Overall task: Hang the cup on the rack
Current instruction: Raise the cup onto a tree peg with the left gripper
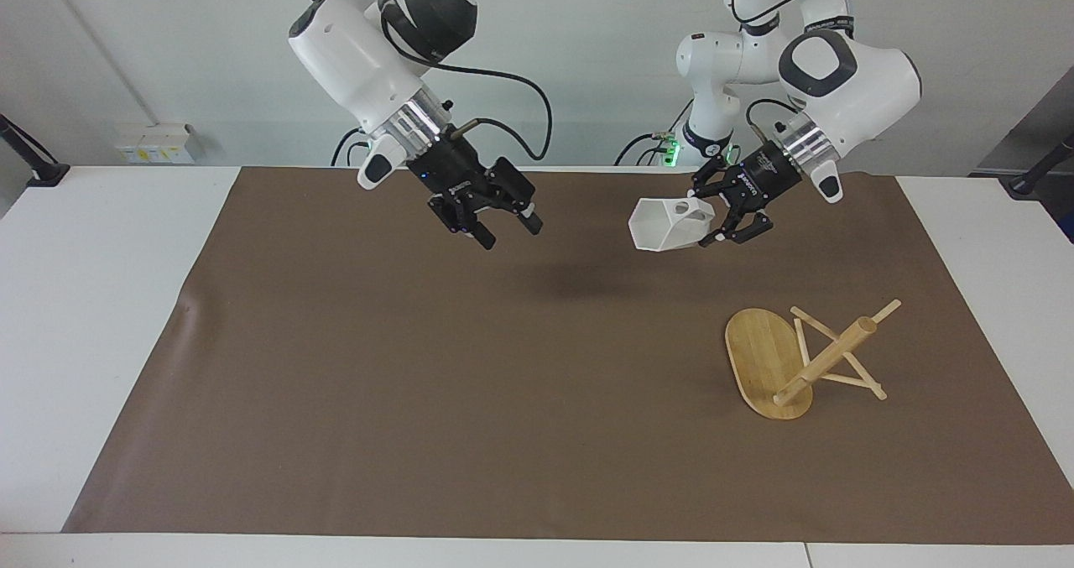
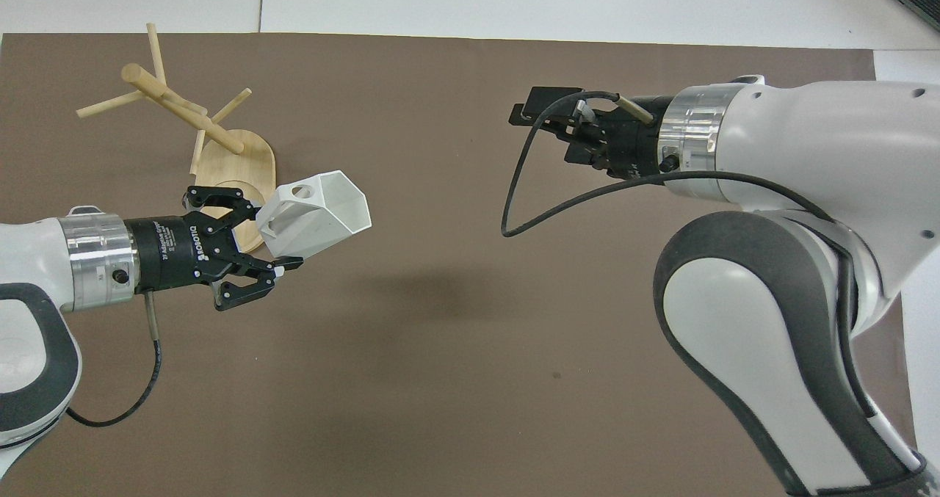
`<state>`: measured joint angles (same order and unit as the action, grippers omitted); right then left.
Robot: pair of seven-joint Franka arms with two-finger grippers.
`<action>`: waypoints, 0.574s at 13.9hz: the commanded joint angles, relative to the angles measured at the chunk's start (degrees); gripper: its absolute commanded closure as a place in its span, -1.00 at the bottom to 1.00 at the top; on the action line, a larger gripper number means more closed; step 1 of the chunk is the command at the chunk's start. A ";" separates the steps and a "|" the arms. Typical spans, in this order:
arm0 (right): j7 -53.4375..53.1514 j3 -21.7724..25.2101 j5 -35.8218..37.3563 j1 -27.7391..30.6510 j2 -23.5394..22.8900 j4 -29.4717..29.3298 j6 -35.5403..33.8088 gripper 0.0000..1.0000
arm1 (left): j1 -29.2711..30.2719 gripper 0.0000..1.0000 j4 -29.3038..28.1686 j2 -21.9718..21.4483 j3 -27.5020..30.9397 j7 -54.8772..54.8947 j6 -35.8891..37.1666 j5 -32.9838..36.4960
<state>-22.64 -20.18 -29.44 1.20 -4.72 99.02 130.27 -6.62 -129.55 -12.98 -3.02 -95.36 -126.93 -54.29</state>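
The white faceted cup point(image 1: 667, 224) lies on its side in the air, rim toward the right arm's end, handle hole facing up. My left gripper point(image 1: 711, 218) is shut on its bottom end and holds it over the brown mat, above a spot nearer to the robots than the rack point(image 1: 826, 358). In the overhead view the cup point(image 2: 316, 214) and left gripper point(image 2: 273, 238) sit just beside the rack's oval base point(image 2: 239, 170). The bamboo rack's post slants toward the left arm's end. My right gripper point(image 1: 508, 232) is open and empty over the mat; it also shows in the overhead view point(image 2: 526, 114).
The brown mat point(image 1: 470, 400) covers most of the white table point(image 1: 101, 299). A black cable point(image 2: 514, 211) loops down from the right wrist. Nothing else lies on the mat.
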 commanded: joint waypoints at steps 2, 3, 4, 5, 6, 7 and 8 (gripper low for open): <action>11.09 5.22 8.51 0.64 2.78 1.44 -6.58 -1.00 | 0.11 1.00 -2.91 1.19 -0.14 -4.40 -8.50 1.12; 15.22 7.07 8.60 0.64 3.22 1.44 -8.52 -1.00 | 0.11 1.00 -2.91 1.46 -0.14 -4.48 -9.90 1.12; 18.30 9.09 8.61 0.64 3.40 1.44 -9.84 -1.00 | 0.11 1.00 -2.82 2.16 -0.14 -4.92 -11.74 1.12; 20.16 10.67 8.61 0.64 3.49 1.35 -10.99 -1.00 | 0.11 1.00 -2.73 2.61 -0.14 -6.40 -13.15 1.12; 20.53 12.08 8.61 0.64 3.93 1.44 -12.39 -1.00 | 0.11 1.00 -2.82 3.04 -0.14 -7.29 -15.08 1.03; 20.10 12.97 8.61 0.64 4.28 1.44 -13.71 -1.00 | 0.11 1.00 -2.56 3.74 -0.23 -8.43 -17.53 1.03; 20.18 14.19 8.69 0.82 4.37 1.44 -13.98 -1.00 | 0.11 1.00 -2.29 4.01 -0.23 -9.66 -18.95 0.94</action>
<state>-3.02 -7.12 -21.98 1.68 -2.01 99.06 117.33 -6.48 -132.04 -9.49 -3.06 -101.73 -142.50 -54.26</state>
